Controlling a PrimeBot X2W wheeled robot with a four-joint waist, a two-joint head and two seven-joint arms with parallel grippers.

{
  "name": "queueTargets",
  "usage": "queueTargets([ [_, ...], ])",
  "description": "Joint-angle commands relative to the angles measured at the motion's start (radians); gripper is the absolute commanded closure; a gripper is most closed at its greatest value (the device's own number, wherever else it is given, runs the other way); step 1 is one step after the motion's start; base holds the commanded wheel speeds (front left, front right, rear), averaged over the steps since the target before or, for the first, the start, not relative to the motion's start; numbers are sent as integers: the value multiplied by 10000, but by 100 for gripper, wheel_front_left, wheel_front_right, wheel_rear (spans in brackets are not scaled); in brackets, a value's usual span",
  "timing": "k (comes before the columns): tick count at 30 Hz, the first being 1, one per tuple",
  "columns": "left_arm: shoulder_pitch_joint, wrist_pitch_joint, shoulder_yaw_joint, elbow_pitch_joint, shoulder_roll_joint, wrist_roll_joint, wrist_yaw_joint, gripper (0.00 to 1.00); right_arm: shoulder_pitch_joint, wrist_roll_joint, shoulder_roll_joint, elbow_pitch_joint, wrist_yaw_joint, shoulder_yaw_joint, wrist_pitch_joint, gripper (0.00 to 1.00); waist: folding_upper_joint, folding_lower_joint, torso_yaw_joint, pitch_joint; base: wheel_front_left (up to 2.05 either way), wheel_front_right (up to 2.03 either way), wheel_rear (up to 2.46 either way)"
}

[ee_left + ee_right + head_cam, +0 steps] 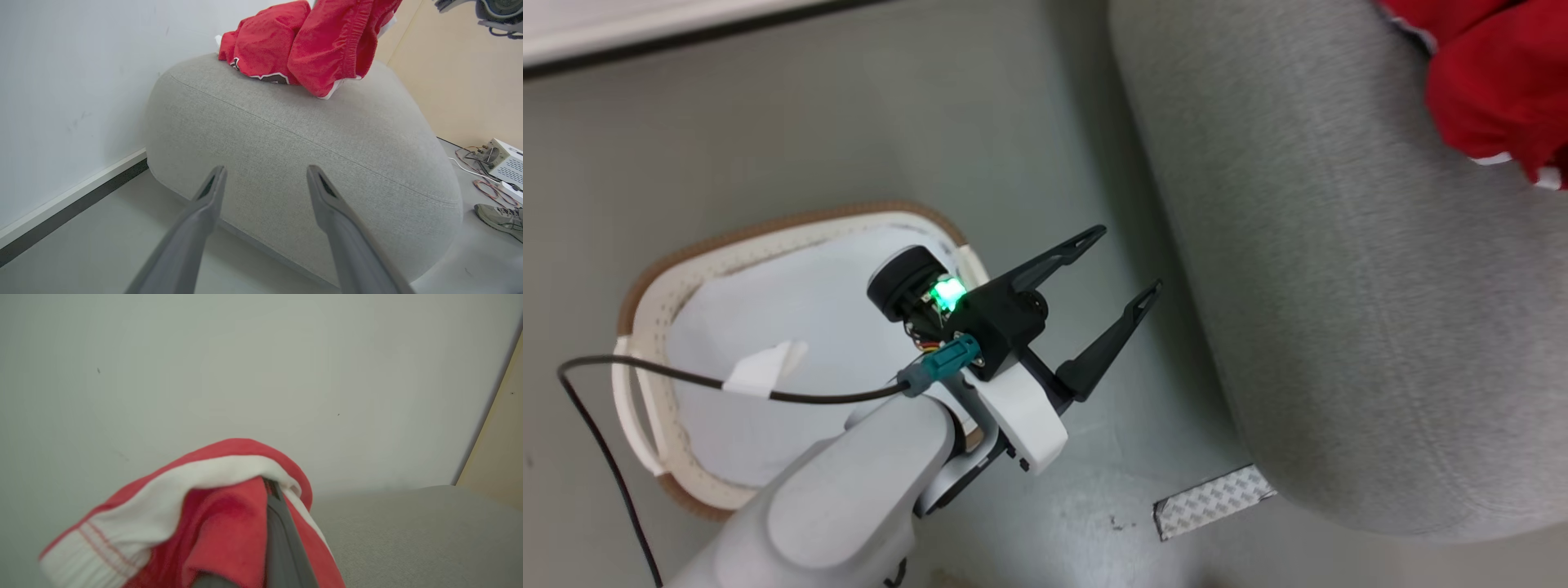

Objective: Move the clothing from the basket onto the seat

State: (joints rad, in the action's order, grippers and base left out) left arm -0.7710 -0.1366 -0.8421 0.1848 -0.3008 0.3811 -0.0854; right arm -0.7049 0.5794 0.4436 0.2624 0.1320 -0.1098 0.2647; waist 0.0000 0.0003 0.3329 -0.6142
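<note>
The white basket [645,294] with its brown rim stands on the floor at the left, and its pale bottom shows bare apart from a white strip [764,367]. My left gripper [1127,260] hangs open and holds nothing, between the basket and the grey seat [1339,286], with its fingers [212,192] pointing at the seat's side [306,134]. Red clothing [261,49] lies bunched on the seat's top. A second red piece [339,45] hangs just above it. My right gripper [265,490] is shut on that red and white clothing [220,522], which drapes over its fingers.
A white wall [61,81] with a dark skirting runs behind the seat. A patterned tape strip [1213,500] lies on the floor by the seat's corner. A shoe [500,216], loose wires and a white box [504,161] are beyond the seat's far side.
</note>
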Motion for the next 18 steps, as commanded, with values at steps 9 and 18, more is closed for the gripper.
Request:
queueTargets([
  [9, -207, -31, 96, -184, -194, -76, 170, 0, -921, 528, 981, 3459, -26, 1432, -354, 100, 0, -3, -824, -1039, 0, 0, 0],
  [18, -181, -298, 68, 82, -26, 87, 208, 0, -1575, 1721, 1403, 5691, -26, 2978, -2304, 73, 0, -3, -1080, -741, 0, 0, 0],
])
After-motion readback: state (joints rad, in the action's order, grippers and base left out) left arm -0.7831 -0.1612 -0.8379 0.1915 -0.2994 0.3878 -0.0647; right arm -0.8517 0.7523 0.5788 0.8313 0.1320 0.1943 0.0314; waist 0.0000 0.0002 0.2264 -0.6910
